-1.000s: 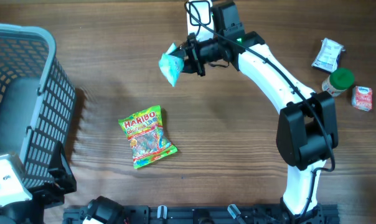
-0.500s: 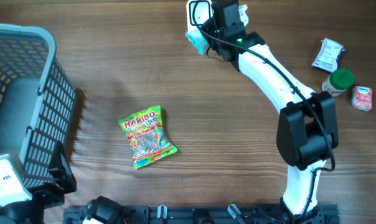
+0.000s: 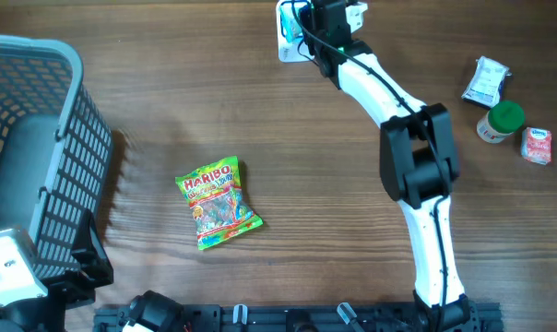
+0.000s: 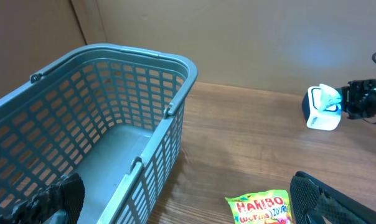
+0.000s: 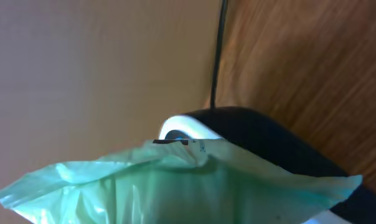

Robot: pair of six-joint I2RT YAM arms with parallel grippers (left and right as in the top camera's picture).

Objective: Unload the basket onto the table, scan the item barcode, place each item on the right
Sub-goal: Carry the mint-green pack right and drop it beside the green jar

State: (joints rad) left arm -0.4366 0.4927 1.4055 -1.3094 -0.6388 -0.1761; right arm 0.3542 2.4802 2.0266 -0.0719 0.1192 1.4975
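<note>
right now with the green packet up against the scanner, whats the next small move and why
Probably a move of the right gripper to take the green packet away from the scanner and put it down on the right side of the table. The packet is gripped right in front of the scanner, but the wrist view shows only plain crinkled film and no barcode, so I can't tell whether the code faces the window.

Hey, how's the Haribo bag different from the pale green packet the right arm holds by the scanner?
The Haribo bag lies flat on the table, untouched; the green packet is gripped by the right gripper at the scanner. The Haribo bag is brightly multicoloured with red lettering; the green packet is pale and translucent. Both are soft plastic packets.
</note>
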